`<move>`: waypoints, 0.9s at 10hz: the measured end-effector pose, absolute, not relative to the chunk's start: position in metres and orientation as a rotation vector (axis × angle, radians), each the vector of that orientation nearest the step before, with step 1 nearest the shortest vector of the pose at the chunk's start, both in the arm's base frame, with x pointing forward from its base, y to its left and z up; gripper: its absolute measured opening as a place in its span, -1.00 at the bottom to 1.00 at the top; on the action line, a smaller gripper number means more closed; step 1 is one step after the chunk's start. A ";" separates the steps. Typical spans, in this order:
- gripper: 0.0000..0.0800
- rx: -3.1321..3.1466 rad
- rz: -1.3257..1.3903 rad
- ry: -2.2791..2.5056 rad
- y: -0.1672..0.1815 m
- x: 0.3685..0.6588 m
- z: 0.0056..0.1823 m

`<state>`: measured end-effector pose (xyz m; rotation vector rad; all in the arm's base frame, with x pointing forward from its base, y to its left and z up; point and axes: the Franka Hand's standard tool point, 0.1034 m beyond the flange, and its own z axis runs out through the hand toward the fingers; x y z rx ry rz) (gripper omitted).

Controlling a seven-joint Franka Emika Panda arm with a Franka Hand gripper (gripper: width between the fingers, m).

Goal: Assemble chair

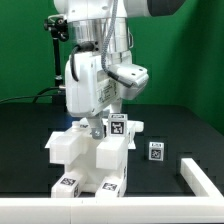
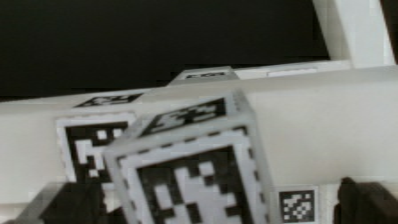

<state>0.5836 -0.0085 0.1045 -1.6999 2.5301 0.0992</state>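
The white chair pieces [image 1: 95, 160] stand joined in a chunky stack at the middle of the black table, with tag markers on their fronts and tops. An upright tagged block [image 1: 116, 128] tops the stack. My gripper [image 1: 100, 122] hangs right over this block. In the wrist view the block [image 2: 178, 165] fills the space between my two dark fingertips [image 2: 71, 205], which stand wide apart at either side. A white gap with a small tag [image 2: 302, 205] shows beside one finger. A small loose tagged piece [image 1: 155, 150] lies to the exterior view's right of the stack.
The white L-shaped border rail [image 1: 203, 180] runs along the exterior view's right front of the table. A green backdrop stands behind, and a dark stand [image 1: 55, 50] rises at the back left.
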 end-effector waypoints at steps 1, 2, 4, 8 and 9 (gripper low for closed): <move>0.62 -1.702 0.099 2.529 -0.008 0.583 0.104; 0.62 -1.711 0.099 2.523 -0.008 0.583 0.104; 0.62 -1.808 0.140 2.463 0.004 0.580 0.109; 0.62 -2.335 0.114 1.933 0.017 0.584 0.117; 0.62 -2.435 0.093 1.794 0.017 0.585 0.117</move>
